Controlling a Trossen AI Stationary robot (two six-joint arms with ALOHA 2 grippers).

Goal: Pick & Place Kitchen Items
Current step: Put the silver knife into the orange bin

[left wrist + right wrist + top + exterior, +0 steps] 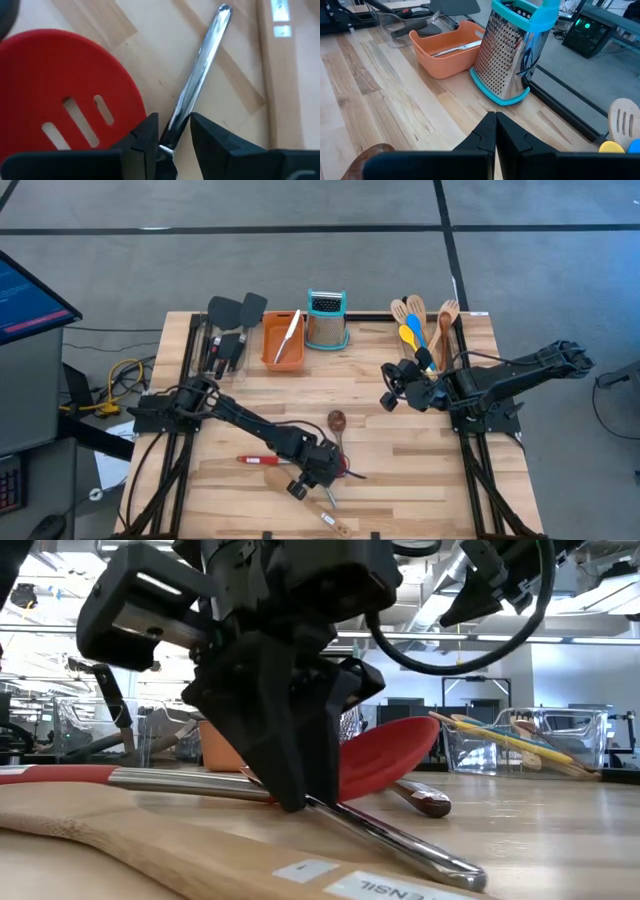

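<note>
My left gripper (333, 472) is down at the table's near middle, part open around the steel handle (200, 65) of a utensil whose head is hidden under the gripper. A red slotted head (65, 100) lies right beside the fingers; its handle (258, 460) runs toward the table's left. A wooden spatula (305, 495) lies flat nearer the front edge. A dark brown spoon (337, 420) lies at the table's middle. My right gripper (388, 395) is shut and empty above the table's right middle. My left gripper has the steel handle (176, 125) between its two fingers, some way up from the handle's free end (223, 10). The fingers come from above, pointing down, and lie across the handle. The free end (470, 875) rests low, by the wooden spatula.
An orange tray (282, 340) holding a steel tool and a steel grater with teal top (327, 320) stand at the back middle. A clear bin with black turners (230, 325) stands back left, and another with wooden, yellow and blue utensils (420, 330) back right.
</note>
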